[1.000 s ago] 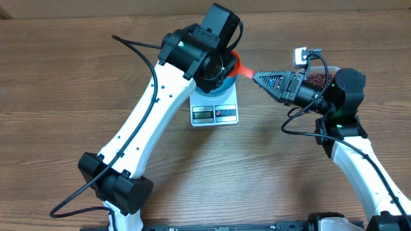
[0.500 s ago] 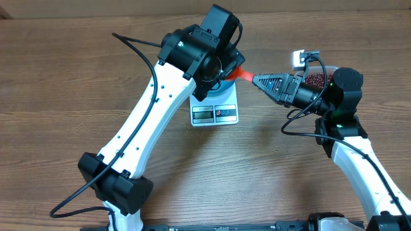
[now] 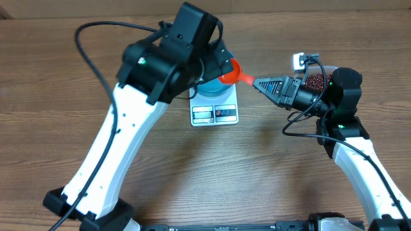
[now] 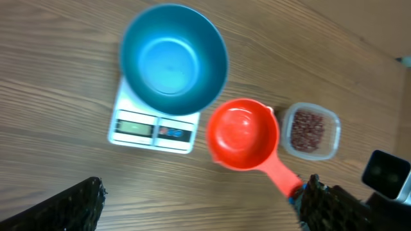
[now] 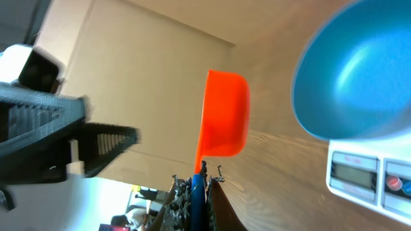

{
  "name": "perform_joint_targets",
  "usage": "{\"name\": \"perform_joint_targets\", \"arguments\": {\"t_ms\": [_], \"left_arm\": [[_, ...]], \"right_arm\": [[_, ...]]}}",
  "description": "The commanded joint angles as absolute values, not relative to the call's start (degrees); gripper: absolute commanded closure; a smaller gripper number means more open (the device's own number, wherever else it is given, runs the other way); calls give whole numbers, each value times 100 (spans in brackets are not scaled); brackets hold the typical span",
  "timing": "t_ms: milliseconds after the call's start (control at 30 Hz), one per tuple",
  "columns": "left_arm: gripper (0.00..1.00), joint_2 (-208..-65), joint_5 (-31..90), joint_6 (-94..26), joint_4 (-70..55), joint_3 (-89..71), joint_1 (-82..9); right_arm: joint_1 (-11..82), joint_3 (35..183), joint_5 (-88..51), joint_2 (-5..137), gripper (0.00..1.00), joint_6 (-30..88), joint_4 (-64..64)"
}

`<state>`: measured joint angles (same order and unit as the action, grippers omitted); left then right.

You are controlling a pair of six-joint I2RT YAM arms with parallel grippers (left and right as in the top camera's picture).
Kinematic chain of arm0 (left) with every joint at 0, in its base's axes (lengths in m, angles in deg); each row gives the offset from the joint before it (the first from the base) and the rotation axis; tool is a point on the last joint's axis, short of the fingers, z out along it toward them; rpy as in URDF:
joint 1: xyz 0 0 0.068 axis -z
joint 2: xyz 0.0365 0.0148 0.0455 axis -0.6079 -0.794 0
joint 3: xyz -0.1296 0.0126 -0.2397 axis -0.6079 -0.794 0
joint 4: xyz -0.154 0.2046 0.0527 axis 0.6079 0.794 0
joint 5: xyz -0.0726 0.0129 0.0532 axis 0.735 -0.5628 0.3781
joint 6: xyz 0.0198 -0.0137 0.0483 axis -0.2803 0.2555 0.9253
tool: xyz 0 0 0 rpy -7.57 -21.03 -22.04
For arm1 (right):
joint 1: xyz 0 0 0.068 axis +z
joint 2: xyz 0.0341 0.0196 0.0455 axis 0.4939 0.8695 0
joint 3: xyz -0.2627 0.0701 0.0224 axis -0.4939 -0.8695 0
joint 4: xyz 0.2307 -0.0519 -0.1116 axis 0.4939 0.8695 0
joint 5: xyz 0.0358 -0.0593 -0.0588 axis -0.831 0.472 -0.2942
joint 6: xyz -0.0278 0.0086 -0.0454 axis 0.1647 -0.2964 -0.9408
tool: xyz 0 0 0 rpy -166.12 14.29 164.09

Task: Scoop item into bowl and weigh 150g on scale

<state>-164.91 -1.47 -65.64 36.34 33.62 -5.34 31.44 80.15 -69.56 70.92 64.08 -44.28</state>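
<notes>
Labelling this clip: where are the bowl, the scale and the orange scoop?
bowl (image 4: pixel 172 61): left wrist view, inner floor
scale (image 4: pixel 136 127): left wrist view, display panel
orange scoop (image 4: pixel 243 131): left wrist view, cup interior

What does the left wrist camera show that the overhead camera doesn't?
Only the left wrist view: the empty inside of the blue bowl and the whole clear tub of beans. Only the overhead: the left arm covering most of the bowl, and the right gripper shut on the orange scoop by its handle. Both: the scale with its display edge, and the scoop's cup beside the bowl.
</notes>
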Motion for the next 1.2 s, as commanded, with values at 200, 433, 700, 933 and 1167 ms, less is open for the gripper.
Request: {"name": "perform_joint_targets", "arguments": {"t_ms": [200, 433, 700, 933, 1167], "left_arm": [[0, -16435, -965, -6121, 4058, 3458, -567], [0, -16456, -1074, -6105, 4080, 3454, -565], [35, -16555, -1078, -6070, 4178, 3441, -554], [96, -16996, -1083, -5388, 4122, 3375, -491], [95, -17628, -1629, -4274, 3658, 3367, -99]], "right_arm": [[3044, 9379, -4993, 6595, 96, 4404, -861], [3087, 10662, -2160, 6340, 96, 3890, 1884], [3087, 10780, -355, 5859, 96, 4495, 2691], [3087, 10780, -204, 5830, 96, 4500, 2713], [3085, 10780, -204, 5830, 96, 4500, 2735]]}}
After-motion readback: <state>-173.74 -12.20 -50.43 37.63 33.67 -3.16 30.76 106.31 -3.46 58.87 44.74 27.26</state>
